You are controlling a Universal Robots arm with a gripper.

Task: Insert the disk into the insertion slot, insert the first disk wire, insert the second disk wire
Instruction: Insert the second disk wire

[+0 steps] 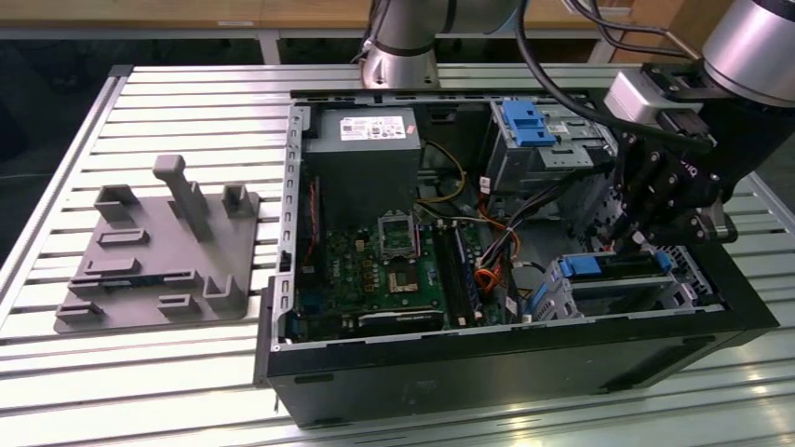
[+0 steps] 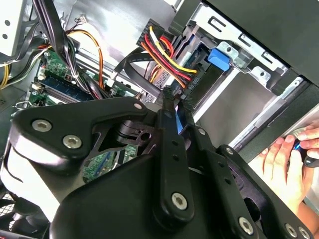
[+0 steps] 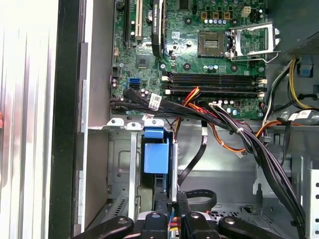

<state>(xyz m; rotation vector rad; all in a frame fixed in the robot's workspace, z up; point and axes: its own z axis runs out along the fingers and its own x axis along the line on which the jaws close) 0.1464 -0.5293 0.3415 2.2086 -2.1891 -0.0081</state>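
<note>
The disk [image 1: 612, 267], in its blue carrier, sits inside the insertion slot [image 1: 680, 291], the silver cage at the case's near corner on the exterior view's right. My gripper [image 1: 643, 246] hangs just above that cage. In both wrist views the fingers stand close together, pinching the end of a flat black disk wire [image 3: 192, 159] right behind the blue carrier [image 3: 156, 157]. The gripper [image 2: 173, 95] holds that black wire [image 2: 130, 67] beside a black plug with red, yellow and orange wires [image 2: 167, 52]. The gripper [image 3: 173, 195] is above the cage [image 3: 119, 164].
A taller cage with a blue latch [image 1: 528, 126] stands behind. The motherboard [image 1: 385, 270] and power supply [image 1: 367, 130] fill the case, with cable bundles [image 3: 259, 144] across it. A grey fixture [image 1: 162, 251] lies on the exterior view's left. A person's hand [image 2: 284, 164] rests outside the case.
</note>
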